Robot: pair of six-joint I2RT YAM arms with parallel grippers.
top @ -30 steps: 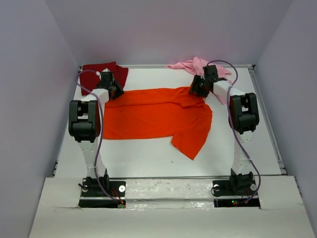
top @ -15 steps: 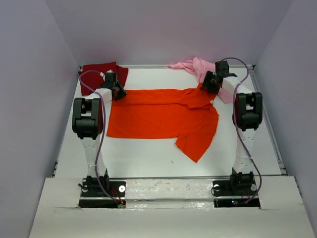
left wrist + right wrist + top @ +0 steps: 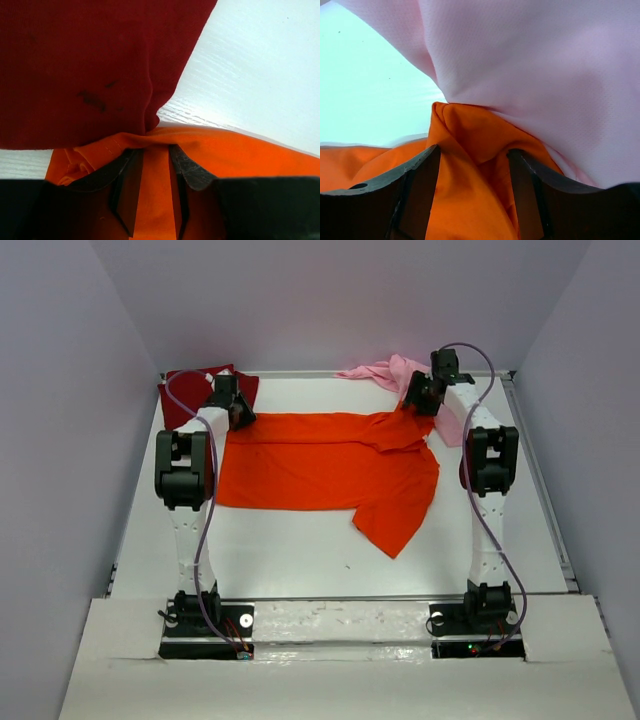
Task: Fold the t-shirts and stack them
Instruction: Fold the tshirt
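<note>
The bright orange t-shirt (image 3: 320, 465) lies spread across the middle of the table, with one flap hanging toward the front right. My left gripper (image 3: 237, 412) is part open at its far left corner, and orange cloth fills the gap between the jaws in the left wrist view (image 3: 156, 150). My right gripper (image 3: 415, 402) is part open at its far right corner, with bunched orange cloth (image 3: 465, 130) between the jaws (image 3: 474, 155). The dark red t-shirt (image 3: 185, 388) lies at the back left, touching the orange edge (image 3: 90, 65). The light pink t-shirt (image 3: 385, 370) is crumpled at the back right (image 3: 530, 65).
The white table (image 3: 290, 550) is walled by grey panels on the left, back and right. A raised rim runs along the right edge (image 3: 545, 500). Both arm bases stand at the near edge.
Both grippers moved toward the back of the table, the right one also outward, pulling the orange shirt's far edge with them. The shirt now lies more stretched out and closer to the red and pink shirts.
</note>
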